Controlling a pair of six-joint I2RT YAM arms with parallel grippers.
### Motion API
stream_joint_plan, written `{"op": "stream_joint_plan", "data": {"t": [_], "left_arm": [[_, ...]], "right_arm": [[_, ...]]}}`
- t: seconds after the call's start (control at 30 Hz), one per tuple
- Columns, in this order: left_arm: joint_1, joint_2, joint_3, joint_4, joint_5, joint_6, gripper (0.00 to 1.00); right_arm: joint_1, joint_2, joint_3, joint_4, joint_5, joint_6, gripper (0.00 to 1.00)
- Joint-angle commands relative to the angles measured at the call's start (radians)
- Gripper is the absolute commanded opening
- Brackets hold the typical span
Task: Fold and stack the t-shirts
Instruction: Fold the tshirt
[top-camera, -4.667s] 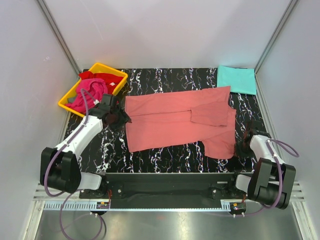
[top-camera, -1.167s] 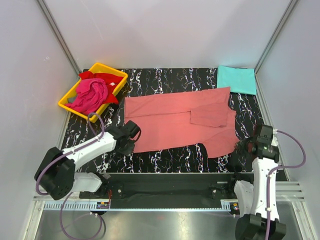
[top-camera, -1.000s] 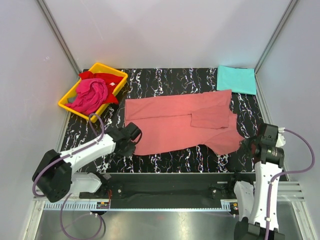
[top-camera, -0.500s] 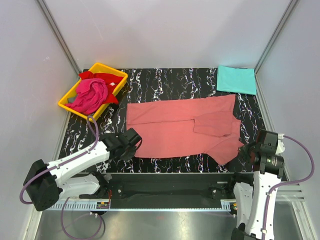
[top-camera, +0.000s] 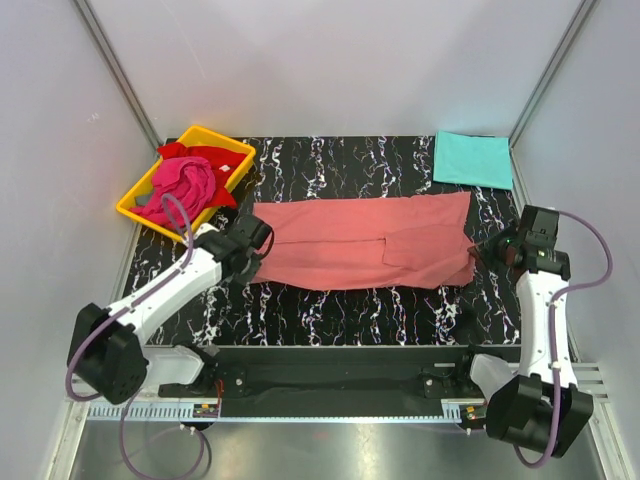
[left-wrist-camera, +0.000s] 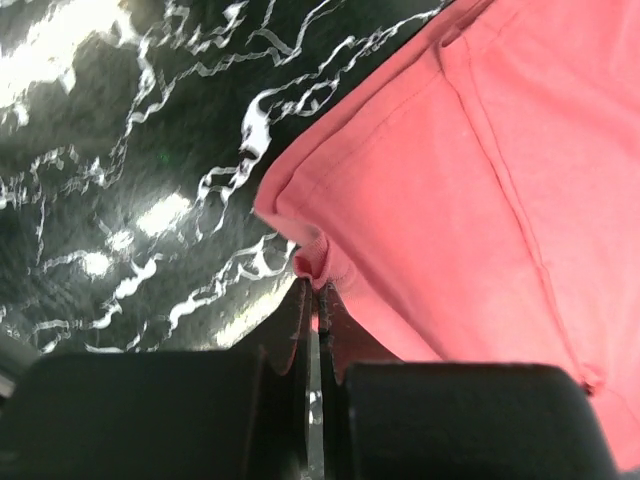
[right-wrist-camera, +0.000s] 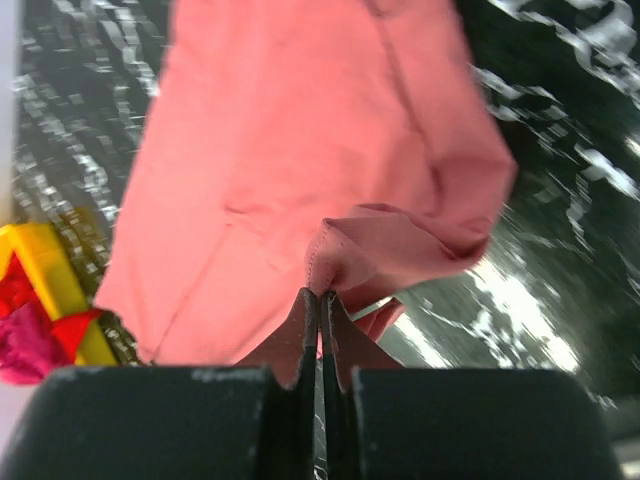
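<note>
The salmon-pink t-shirt lies as a long band across the middle of the black marbled table, its near part doubled over toward the back. My left gripper is shut on its left end; in the left wrist view the jaws pinch a bunched edge of the pink cloth. My right gripper is shut on the right end, where the tips hold a raised fold of the shirt. A folded turquoise t-shirt lies at the back right corner.
A yellow tray at the back left holds a crumpled magenta t-shirt and a red t-shirt; the tray also shows in the right wrist view. White walls close in both sides and the back.
The right gripper has carried the shirt's near edge away from the arm bases toward the back, so the shirt now lies folded into a narrower band. The left one closed; the right one stayed shut.
</note>
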Motion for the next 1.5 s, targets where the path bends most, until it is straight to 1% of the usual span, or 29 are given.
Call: {"op": "stream_joint_plan", "data": {"t": [0.0, 0.13, 0.27, 0.4, 0.6, 0.7, 0.77, 0.9, 1.03, 1.17, 1.2, 1.23, 1.3, 1.47], "left_arm": [[0.026, 0.078, 0.104, 0.042, -0.042, 0.135, 0.00], [0.079, 0.198, 0.190, 0.015, -0.022, 0.203, 0.00], [0.127, 0.284, 0.227, 0.022, 0.004, 0.246, 0.00], [0.168, 0.365, 0.260, 0.026, 0.013, 0.286, 0.00], [0.200, 0.488, 0.354, 0.026, 0.076, 0.368, 0.00], [0.211, 0.535, 0.400, 0.030, 0.096, 0.416, 0.00], [0.214, 0.554, 0.418, 0.027, 0.102, 0.431, 0.13], [0.216, 0.543, 0.412, 0.056, 0.087, 0.441, 0.16], [0.223, 0.554, 0.424, 0.043, 0.067, 0.434, 0.17], [0.227, 0.581, 0.444, 0.001, 0.047, 0.422, 0.17], [0.228, 0.584, 0.451, -0.005, 0.041, 0.411, 0.12], [0.228, 0.589, 0.455, -0.011, 0.036, 0.408, 0.00], [0.228, 0.603, 0.463, -0.014, 0.028, 0.405, 0.00], [0.234, 0.643, 0.506, -0.043, 0.025, 0.407, 0.01]], "right_arm": [[0.001, 0.032, 0.062, 0.180, -0.103, -0.039, 0.00], [0.001, 0.153, 0.145, 0.192, -0.080, -0.068, 0.00], [0.001, 0.267, 0.212, 0.200, -0.102, -0.077, 0.00], [0.001, 0.365, 0.301, 0.177, -0.080, -0.100, 0.00], [0.013, 0.488, 0.347, 0.241, -0.144, -0.072, 0.00], [0.032, 0.555, 0.370, 0.231, -0.138, -0.098, 0.00], [0.035, 0.576, 0.376, 0.222, -0.135, -0.109, 0.00], [0.042, 0.596, 0.373, 0.229, -0.129, -0.123, 0.00], [0.047, 0.609, 0.376, 0.235, -0.132, -0.132, 0.00], [0.049, 0.616, 0.389, 0.231, -0.119, -0.128, 0.00], [0.050, 0.617, 0.398, 0.228, -0.112, -0.128, 0.00], [0.050, 0.620, 0.404, 0.223, -0.105, -0.126, 0.00], [0.055, 0.620, 0.413, 0.217, -0.094, -0.123, 0.00], [0.079, 0.631, 0.436, 0.229, -0.121, -0.134, 0.00]]}}
